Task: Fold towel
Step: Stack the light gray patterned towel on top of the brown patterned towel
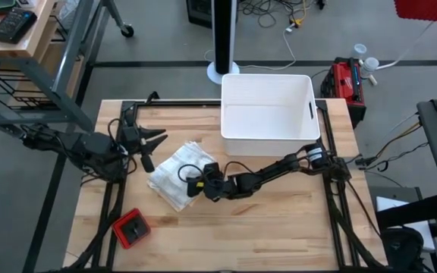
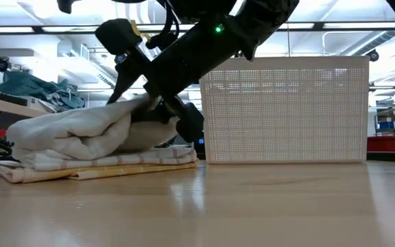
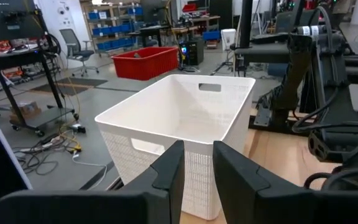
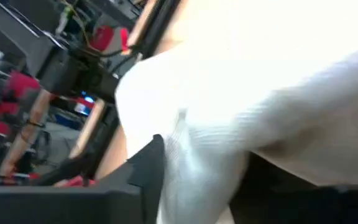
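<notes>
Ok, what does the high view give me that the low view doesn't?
Only the high view shows the left gripper, open beside the towel's edge and holding nothing, the red block near the table's front left corner, and the basket's open top. Only the low view shows the towel's height: a bunched mound on flatter layers, with the right arm pressed into it from above. Both show the towel, the white basket next to it and the right gripper on the towel.
</notes>
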Action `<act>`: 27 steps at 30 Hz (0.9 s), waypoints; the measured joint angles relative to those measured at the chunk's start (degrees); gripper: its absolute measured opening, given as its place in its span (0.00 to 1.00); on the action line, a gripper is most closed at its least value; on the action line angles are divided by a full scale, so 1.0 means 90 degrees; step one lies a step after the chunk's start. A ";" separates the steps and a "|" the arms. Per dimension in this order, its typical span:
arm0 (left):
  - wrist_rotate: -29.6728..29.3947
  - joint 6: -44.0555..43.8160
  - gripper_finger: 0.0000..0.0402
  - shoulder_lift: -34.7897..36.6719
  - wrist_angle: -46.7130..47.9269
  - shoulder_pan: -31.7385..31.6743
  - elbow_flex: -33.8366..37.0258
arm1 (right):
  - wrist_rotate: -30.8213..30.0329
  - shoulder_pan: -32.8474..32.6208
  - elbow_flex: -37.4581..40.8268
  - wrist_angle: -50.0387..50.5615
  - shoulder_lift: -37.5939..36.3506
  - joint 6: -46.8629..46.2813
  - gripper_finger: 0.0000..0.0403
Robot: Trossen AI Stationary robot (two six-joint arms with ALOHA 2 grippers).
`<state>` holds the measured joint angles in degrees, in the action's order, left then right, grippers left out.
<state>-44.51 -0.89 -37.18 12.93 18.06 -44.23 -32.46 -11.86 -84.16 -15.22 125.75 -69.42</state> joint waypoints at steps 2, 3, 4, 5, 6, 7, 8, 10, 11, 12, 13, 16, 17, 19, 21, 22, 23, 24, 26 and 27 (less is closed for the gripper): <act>-0.0002 0.0017 0.19 -0.0052 -0.0005 0.0000 0.0000 | 0.0018 0.0000 0.0000 0.0247 -0.0043 0.0002 0.38; -0.0002 0.0044 0.19 -0.0090 -0.0002 0.0000 0.0000 | 0.0056 0.0000 0.0000 0.0415 -0.0075 -0.0001 0.40; -0.0003 0.0050 0.19 -0.0129 0.0008 0.0000 0.0000 | 0.0140 0.0000 0.0002 0.0590 -0.0110 0.0001 0.42; -0.0003 0.0051 0.19 -0.0171 0.0041 0.0000 0.0000 | 0.0297 0.0000 0.0002 0.0757 -0.0160 0.0001 0.44; -0.0005 0.0053 0.19 -0.0213 0.0077 0.0000 0.0000 | 0.0470 0.0000 0.0002 0.0937 -0.0202 0.0001 0.46; -0.0005 0.0066 0.19 -0.0257 0.0103 -0.0001 0.0000 | 0.0664 0.0000 0.0002 0.1068 -0.0235 0.0002 0.47; -0.0005 0.0102 0.19 -0.0304 0.0130 -0.0005 0.0000 | 0.0877 0.0000 0.0002 0.1205 -0.0282 0.0000 0.48; -0.0002 0.0231 0.19 -0.0438 0.0180 -0.0005 0.0000 | 0.1259 0.0000 0.0005 0.1550 -0.0393 0.0002 0.50; -0.0001 0.0309 0.19 -0.0510 0.0192 -0.0005 0.0000 | 0.1441 0.0000 0.0005 0.1725 -0.0459 0.0002 0.50; 0.0000 0.0378 0.19 -0.0591 0.0259 -0.0005 0.0000 | 0.1609 -0.0001 0.0005 0.1910 -0.0521 0.0012 0.51; 0.0010 0.0427 0.19 -0.0685 0.0361 -0.0005 0.0000 | 0.1791 -0.0004 0.0005 0.2074 -0.0597 0.0075 0.51; 0.0325 0.0471 0.19 -0.1022 0.1008 -0.0005 0.0000 | 0.2138 -0.0076 0.0005 0.2523 -0.0792 0.0466 0.52; 0.0496 0.0434 0.19 -0.1166 0.1294 -0.0005 0.0000 | 0.2153 -0.0123 0.0005 0.2687 -0.0876 0.0636 0.51; 0.1012 0.0354 0.19 -0.1535 0.1925 -0.0005 0.0002 | 0.2134 -0.0234 0.0005 0.2989 -0.1012 0.1081 0.51; 0.1577 0.0284 0.19 -0.1938 0.2277 0.0000 0.0013 | 0.2051 -0.0338 0.0004 0.3443 -0.1190 0.1518 0.50; 0.1861 0.0230 0.19 -0.2155 0.2357 0.0002 0.0018 | 0.1961 -0.0395 0.0007 0.3706 -0.1254 0.1733 0.49; 0.2090 0.0140 0.19 -0.2388 0.2314 0.0004 0.0019 | 0.1838 -0.0440 0.0005 0.3918 -0.1336 0.1953 0.49; 0.2312 0.0031 0.19 -0.2615 0.2245 0.0025 0.0019 | 0.1676 -0.0501 0.0005 0.4264 -0.1425 0.2180 0.48; 0.2751 -0.0112 0.19 -0.3079 0.2168 0.0077 0.0017 | 0.1327 -0.0595 0.0010 0.4806 -0.1553 0.2647 0.47; 0.2991 -0.0124 0.19 -0.3307 0.2125 0.0119 0.0017 | 0.1158 -0.0655 0.0007 0.5053 -0.1632 0.2925 0.47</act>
<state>-17.59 -2.00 -66.94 32.06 19.13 -44.07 -22.04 -17.75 -84.09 30.26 111.06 -43.10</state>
